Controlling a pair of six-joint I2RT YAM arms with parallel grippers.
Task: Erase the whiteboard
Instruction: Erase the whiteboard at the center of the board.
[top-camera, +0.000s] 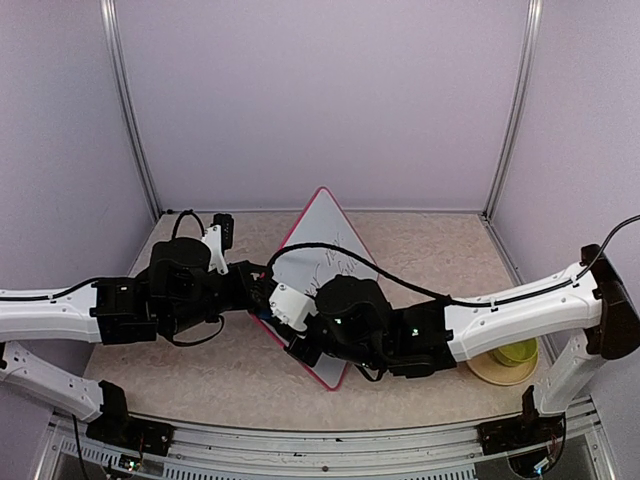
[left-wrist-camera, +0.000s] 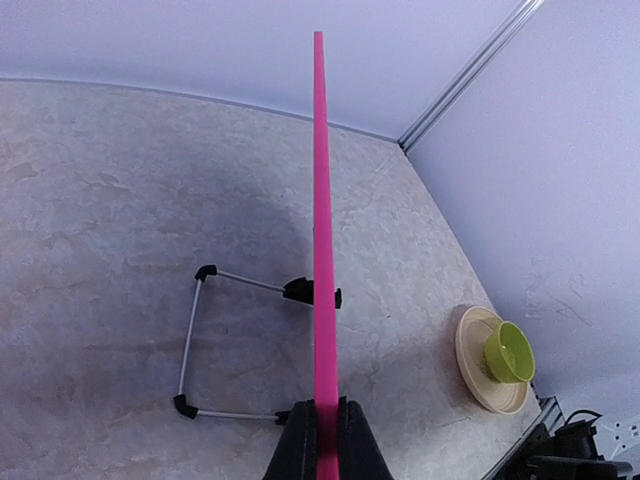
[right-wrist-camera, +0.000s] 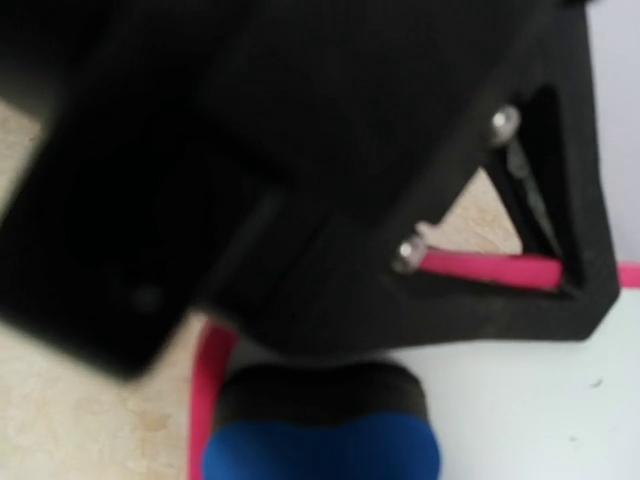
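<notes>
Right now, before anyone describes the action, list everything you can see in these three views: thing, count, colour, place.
whiteboard: one, white with a pink rim and dark writing, mid-table
wire stand: one, silver with black feet, up off the table, joined to the board
plate: one, tan, near right side of the table
cup: one, green, on the plate
eraser: one, blue and black, at the board's face by the rim
table: one, mottled beige
left hand: one, black, shut on the board's rim
right hand: one, black, by the eraser; grip hidden
</notes>
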